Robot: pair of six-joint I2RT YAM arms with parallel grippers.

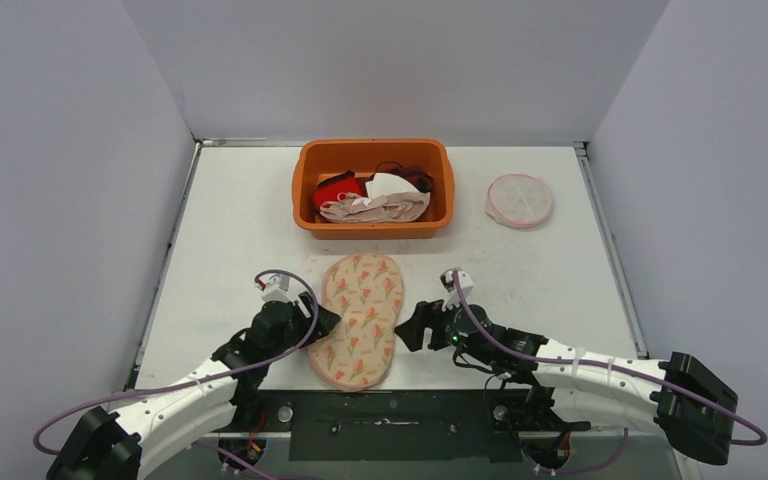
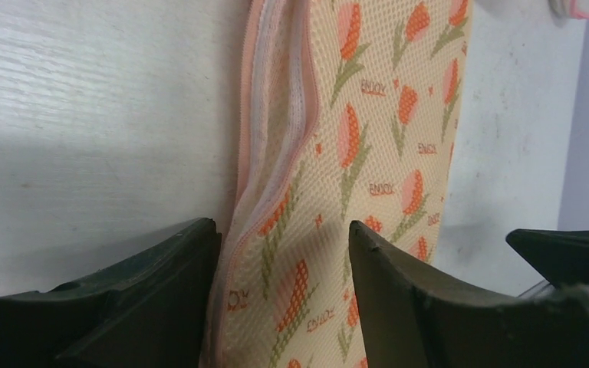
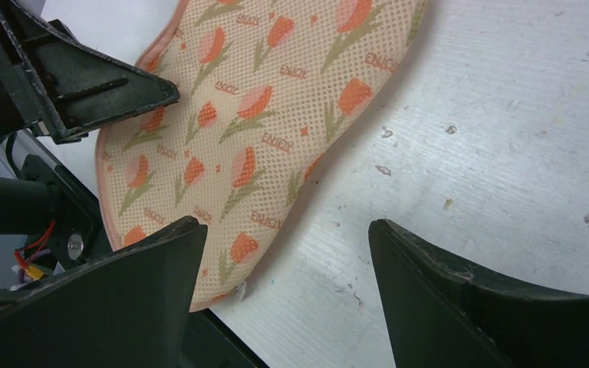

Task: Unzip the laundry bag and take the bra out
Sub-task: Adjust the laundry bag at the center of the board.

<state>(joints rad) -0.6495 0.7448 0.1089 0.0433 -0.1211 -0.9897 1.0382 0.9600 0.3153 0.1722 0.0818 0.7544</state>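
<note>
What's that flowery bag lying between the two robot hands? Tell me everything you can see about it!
The peach mesh laundry bag is peanut-shaped and looks padded, printed with orange tulips on green stems and tiny lettering. A pink-trimmed pale zip runs along its left edge and looks shut. It lies flat on the white table, near the front edge. The left gripper straddles the zip edge with open fingers; the right gripper hovers open beside the bag, apart from it.

A scuffed white table [image 1: 240, 230] carries a flat tulip-print mesh bag [image 1: 360, 320] at the middle of its near edge, an orange bin [image 1: 305, 190] of garments toward the back, and a round pink-rimmed pouch [image 1: 519, 200] right of the bin, apart from it.
</note>
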